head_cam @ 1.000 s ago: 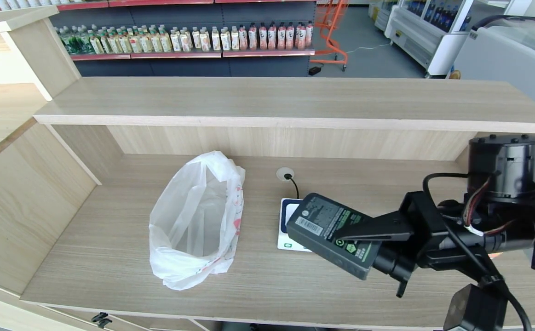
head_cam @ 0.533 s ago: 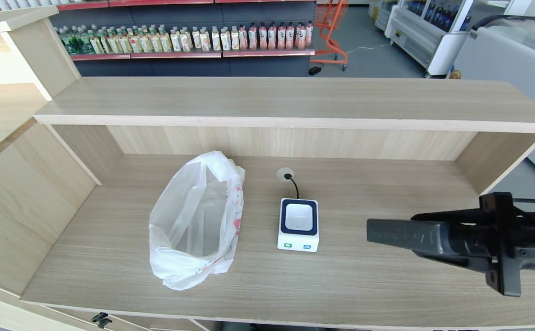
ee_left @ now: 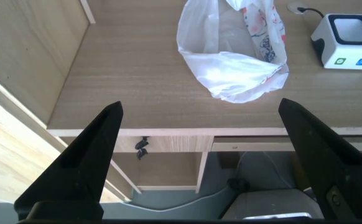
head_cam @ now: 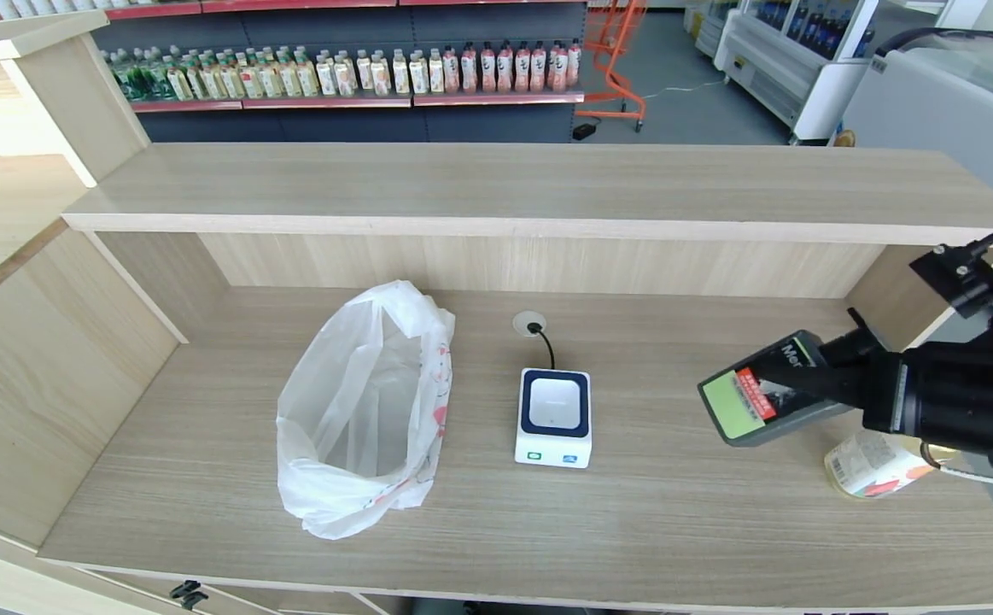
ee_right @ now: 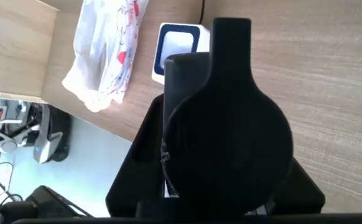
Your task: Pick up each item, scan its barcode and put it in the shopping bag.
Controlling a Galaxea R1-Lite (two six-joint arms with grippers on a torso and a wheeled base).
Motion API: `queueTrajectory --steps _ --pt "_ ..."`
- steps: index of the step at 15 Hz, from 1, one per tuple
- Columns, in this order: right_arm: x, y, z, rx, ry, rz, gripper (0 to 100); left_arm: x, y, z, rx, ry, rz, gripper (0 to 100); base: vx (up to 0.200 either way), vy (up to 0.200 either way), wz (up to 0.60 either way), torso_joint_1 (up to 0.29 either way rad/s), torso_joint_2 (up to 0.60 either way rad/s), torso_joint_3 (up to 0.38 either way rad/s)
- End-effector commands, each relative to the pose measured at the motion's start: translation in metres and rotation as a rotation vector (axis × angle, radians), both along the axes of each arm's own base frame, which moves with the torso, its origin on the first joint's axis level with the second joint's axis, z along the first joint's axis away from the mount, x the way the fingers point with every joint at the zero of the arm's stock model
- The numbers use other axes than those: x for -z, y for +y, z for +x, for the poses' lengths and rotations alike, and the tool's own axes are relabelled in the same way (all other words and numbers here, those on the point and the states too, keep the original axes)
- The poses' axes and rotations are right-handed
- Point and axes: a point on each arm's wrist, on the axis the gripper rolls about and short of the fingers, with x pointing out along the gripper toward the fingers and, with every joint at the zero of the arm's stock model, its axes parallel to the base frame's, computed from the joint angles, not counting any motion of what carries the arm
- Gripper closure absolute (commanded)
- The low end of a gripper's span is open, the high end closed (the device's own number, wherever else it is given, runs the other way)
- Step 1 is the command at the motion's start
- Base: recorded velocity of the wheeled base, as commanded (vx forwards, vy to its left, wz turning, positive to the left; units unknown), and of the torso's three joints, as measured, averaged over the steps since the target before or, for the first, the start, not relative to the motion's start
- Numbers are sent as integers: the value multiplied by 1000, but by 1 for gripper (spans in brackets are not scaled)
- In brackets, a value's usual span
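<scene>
At the checkout counter [head_cam: 206, 461], we are watching the right gripper [head_cam: 773, 384] clamping a dark box [head_cam: 739, 408]. Its fingers [head_cam: 803, 378] are pressing in on the box's opposite sides, closed as far as the box allows. The box is hanging in the air above the counter's right end, well apart from the scanner [head_cam: 554, 416]. It is tilting slightly, and its pale green end with a red-and-white label is facing us and the scanner side. The right arm is coming in from the right edge and lying roughly level, with the wrist pointing toward the middle of the counter. Beneath it a small labelled can [head_cam: 867, 465] is standing upright on the wood, partly hidden by the arm.

In the left wrist view we are seeing the left gripper [ee_left: 199, 106] spread wide, with nothing between its two dark fingers [ee_left: 75, 168]. It is hovering off the counter's front edge, looking down and across the worktop.

The white shopping bag [head_cam: 368, 410] is sitting on the counter left of the scanner, near it but not touching, with its mouth gaping open. The scanner, white with a dark-framed window on top, is standing between the bag and the held box. Its black cable [head_cam: 546, 346] is running back to a round port in the counter.
</scene>
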Motion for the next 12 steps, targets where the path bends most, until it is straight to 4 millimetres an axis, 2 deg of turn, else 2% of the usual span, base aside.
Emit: queueTrajectory --steps 1,3,5,8,10,12 --pt "39 28 41 14 165 38 100 0 0 0 0 2 0 0 0 0 0 0 0 0" --pt "46 48 56 -3 164 33 100 0 0 0 0 2 0 0 0 0 0 0 0 0" --pt "51 73 59 -28 174 10 100 0 0 0 0 3 1 0 0 0 0 0 0 0" --pt "57 102 74 -44 171 -14 100 0 0 0 0 3 0 0 0 0 0 0 0 0" --pt "58 112 84 -35 156 -22 100 0 0 0 0 2 0 0 0 0 0 0 0 0" --pt "67 122 99 -2 154 -51 100 0 0 0 0 2 0 0 0 0 0 0 0 0"
